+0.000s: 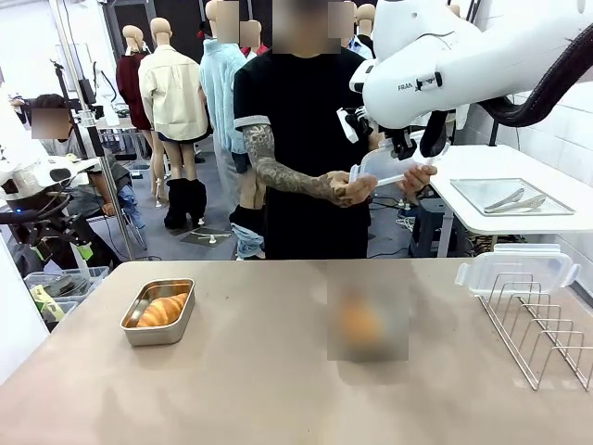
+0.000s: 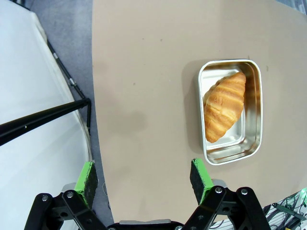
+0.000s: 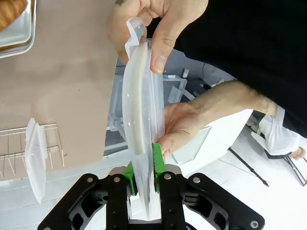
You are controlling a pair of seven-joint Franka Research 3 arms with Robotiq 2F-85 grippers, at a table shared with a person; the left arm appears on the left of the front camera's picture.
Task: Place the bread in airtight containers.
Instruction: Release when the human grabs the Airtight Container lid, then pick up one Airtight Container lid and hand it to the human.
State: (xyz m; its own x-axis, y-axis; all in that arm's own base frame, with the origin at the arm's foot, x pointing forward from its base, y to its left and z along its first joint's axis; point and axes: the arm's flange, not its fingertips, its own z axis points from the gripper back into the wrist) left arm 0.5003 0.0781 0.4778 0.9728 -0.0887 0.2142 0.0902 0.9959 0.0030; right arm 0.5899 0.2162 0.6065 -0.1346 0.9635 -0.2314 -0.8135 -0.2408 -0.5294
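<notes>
Nearest, the left gripper [image 2: 144, 179] hangs above the near left edge of the table [image 2: 144, 72], its jaws spread wide and holding nothing. It looks parked there, ready to work beside the tin [image 2: 230, 155]. That tin lies just beyond it on the left of the table, uncovered, with one croissant [image 2: 224, 105] lying slantwise inside, so this piece of bread is already in place and lacks only its cover. In the middle of the table there is a second metal tin holding a croissant. At the right a wire rack [image 1: 547, 334] stands with a second lid [image 1: 514, 269] leaning on its far end, probably kept handy.

Past the far edge, the right gripper [image 3: 143, 165] is clenched on one end of a translucent lid [image 3: 136, 105], held on edge. The person's hand [image 3: 158, 19] pinches the other end and the other hand [image 3: 180, 127] steadies the side, which suggests a handover. Behind, a flat tray [image 1: 482, 190] with tongs [image 1: 516, 199] lies on a white side table.

There is small dark print on the right arm [image 1: 405, 86], too small to read with certainty. The tins and lids show no label.
</notes>
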